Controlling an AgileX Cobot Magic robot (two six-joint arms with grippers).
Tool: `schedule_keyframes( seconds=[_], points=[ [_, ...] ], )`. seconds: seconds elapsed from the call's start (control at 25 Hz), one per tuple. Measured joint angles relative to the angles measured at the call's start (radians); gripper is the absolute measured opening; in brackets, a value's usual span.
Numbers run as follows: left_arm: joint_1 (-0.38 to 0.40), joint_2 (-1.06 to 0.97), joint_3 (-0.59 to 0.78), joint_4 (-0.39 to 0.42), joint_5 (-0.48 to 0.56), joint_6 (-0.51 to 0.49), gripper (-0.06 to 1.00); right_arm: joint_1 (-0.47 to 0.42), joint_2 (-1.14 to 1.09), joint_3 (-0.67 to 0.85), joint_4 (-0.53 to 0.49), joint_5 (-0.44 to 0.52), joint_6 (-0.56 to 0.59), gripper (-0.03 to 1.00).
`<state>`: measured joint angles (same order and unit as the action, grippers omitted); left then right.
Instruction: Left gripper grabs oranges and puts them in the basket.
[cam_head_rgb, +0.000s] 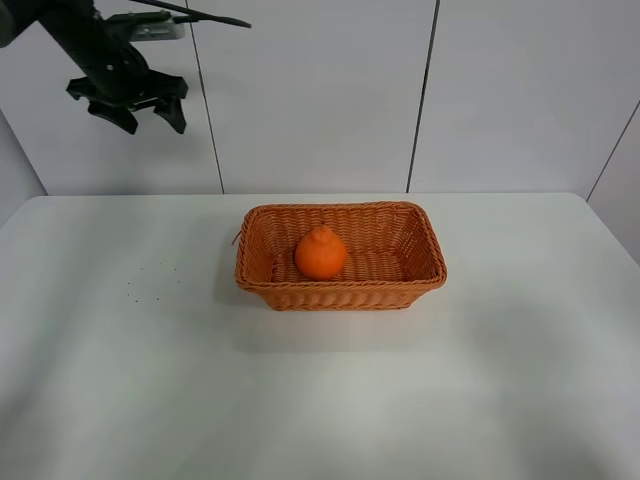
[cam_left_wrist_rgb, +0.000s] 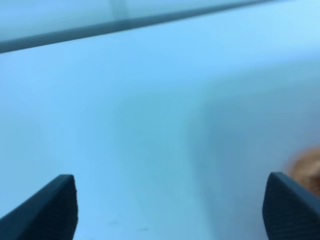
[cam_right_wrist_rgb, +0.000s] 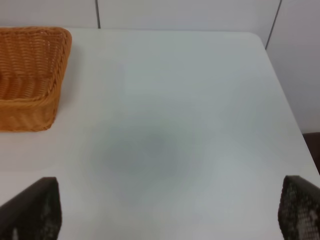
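Note:
The orange (cam_head_rgb: 321, 253) lies inside the wicker basket (cam_head_rgb: 420, 250) at the middle of the white table, left of the basket's centre. My left gripper (cam_head_rgb: 135, 108) is raised high at the far left, well above the table and away from the basket, with its dark fingers splayed open and empty. In the left wrist view its two fingertips (cam_left_wrist_rgb: 47, 207) stand wide apart over blurred table, with a blurred orange-brown patch (cam_left_wrist_rgb: 306, 167) at one edge. My right gripper (cam_right_wrist_rgb: 165, 210) is open and empty over bare table beside the basket (cam_right_wrist_rgb: 30, 75); it does not show in the exterior view.
The white table (cam_head_rgb: 500, 380) has rounded corners and a white panelled wall (cam_head_rgb: 320, 90) behind it. A few tiny dark specks (cam_head_rgb: 150, 285) mark the table on the left. The table's right edge (cam_right_wrist_rgb: 287, 100) shows in the right wrist view.

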<state>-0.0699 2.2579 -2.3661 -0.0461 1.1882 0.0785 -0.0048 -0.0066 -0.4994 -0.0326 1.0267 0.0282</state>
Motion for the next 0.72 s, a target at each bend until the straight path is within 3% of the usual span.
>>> schedule_keyframes(
  seconds=[0.24,0.52,0.72],
  points=[
    [0.128,0.000,0.000,0.006,0.000,-0.009,0.86,0.000,0.000,0.000,0.000,0.000,0.000,0.69],
    [0.134,-0.011,0.077,-0.002,0.000,-0.012,0.85,0.000,0.000,0.000,0.000,0.000,-0.001,0.69],
    [0.134,-0.128,0.200,-0.005,0.000,-0.014,0.85,0.000,0.000,0.000,0.000,0.000,-0.001,0.69]
  ],
)
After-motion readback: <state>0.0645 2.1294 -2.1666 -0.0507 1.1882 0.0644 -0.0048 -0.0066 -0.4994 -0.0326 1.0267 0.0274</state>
